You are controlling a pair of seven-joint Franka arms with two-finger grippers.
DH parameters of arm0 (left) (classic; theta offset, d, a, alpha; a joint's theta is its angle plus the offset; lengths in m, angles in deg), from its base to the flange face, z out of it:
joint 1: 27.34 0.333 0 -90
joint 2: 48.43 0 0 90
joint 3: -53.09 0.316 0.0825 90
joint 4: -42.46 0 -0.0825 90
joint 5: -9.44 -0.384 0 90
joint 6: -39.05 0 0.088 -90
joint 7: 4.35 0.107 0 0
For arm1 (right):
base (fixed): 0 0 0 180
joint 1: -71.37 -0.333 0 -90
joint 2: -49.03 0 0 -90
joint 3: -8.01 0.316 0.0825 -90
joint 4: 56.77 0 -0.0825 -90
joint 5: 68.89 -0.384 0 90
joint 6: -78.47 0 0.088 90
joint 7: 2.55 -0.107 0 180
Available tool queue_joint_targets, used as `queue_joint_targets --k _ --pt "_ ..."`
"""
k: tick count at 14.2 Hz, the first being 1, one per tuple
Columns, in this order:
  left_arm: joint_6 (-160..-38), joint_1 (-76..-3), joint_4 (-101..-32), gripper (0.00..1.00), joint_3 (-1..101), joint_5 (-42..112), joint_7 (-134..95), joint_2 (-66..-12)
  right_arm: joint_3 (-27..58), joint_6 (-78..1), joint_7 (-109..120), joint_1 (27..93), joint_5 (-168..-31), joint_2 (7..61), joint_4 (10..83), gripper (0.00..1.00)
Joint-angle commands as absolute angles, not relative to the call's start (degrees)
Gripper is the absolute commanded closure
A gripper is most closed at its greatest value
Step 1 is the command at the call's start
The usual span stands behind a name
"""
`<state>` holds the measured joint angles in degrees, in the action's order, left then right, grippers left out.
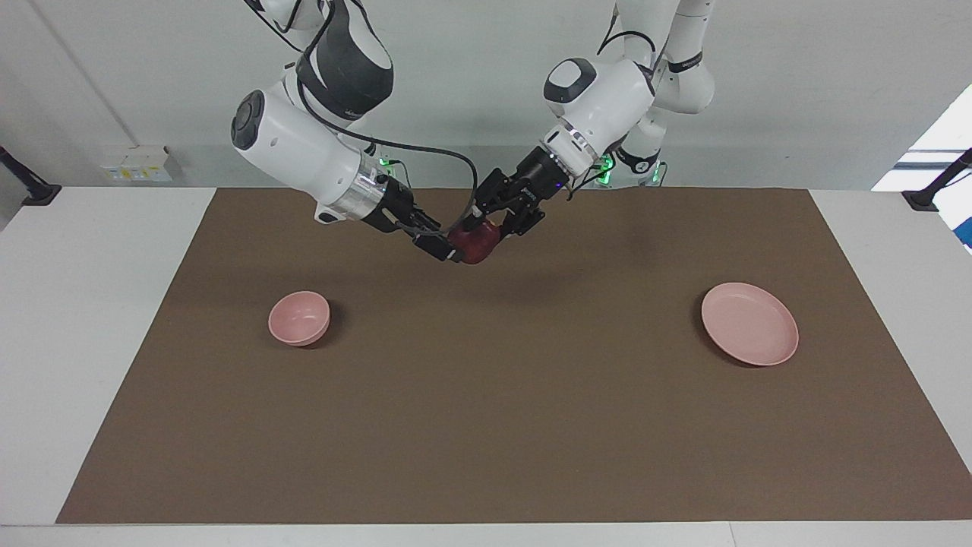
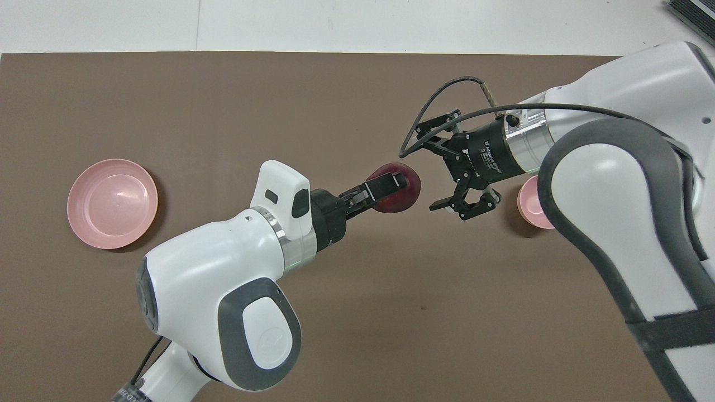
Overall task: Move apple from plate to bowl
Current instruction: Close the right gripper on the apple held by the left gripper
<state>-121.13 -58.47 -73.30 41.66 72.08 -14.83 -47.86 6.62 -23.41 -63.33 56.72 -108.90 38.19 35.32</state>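
- Left gripper (image 1: 481, 228) clamped the apple (image 1: 472, 243) in the air over mid-mat.
- Right gripper (image 2: 425, 167) had fingers wide, just beside the apple.
- Plate (image 1: 749, 324) and bowl (image 1: 299, 317) sat empty, well apart.
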Motion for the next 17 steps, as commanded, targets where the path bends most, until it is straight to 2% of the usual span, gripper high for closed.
queue_joint_targets --k 1,6,12,13,15,16,17 --pt "-122.3 -59.3 -73.4 1.00 41.9 73.2 -14.7 -48.6 6.9 -23.6 -64.1 55.6 -109.5 38.7 35.9 0.00" --pt "-122.2 -59.3 -73.5 1.00 41.9 73.2 -15.2 -48.6 6.9 -28.7 -66.5 53.5 -109.9 38.2 35.9 0.00" --pt "-122.2 -59.3 -73.6 1.00 41.9 73.2 -15.2 -48.6 6.9 -29.0 -66.6 52.7 -109.8 38.3 37.1 0.00" --pt "-122.2 -59.3 -73.5 1.00 41.9 73.2 -15.2 -48.6 6.9 -29.0 -66.6 52.7 -109.8 38.3 37.0 0.03" --pt "-122.1 -59.3 -73.6 1.00 41.9 73.2 -15.2 -48.6 6.8 -29.2 -66.6 51.9 -109.1 38.3 37.1 0.74" --pt "-122.1 -59.3 -73.5 1.00 41.9 73.2 -15.2 -48.6 6.8 -30.1 -67.0 51.2 -108.9 38.3 37.1 1.00" --pt "-122.1 -59.3 -73.5 1.00 41.9 73.2 -15.3 -48.6 6.8 -30.1 -67.1 51.3 -108.8 38.2 37.0 1.00"
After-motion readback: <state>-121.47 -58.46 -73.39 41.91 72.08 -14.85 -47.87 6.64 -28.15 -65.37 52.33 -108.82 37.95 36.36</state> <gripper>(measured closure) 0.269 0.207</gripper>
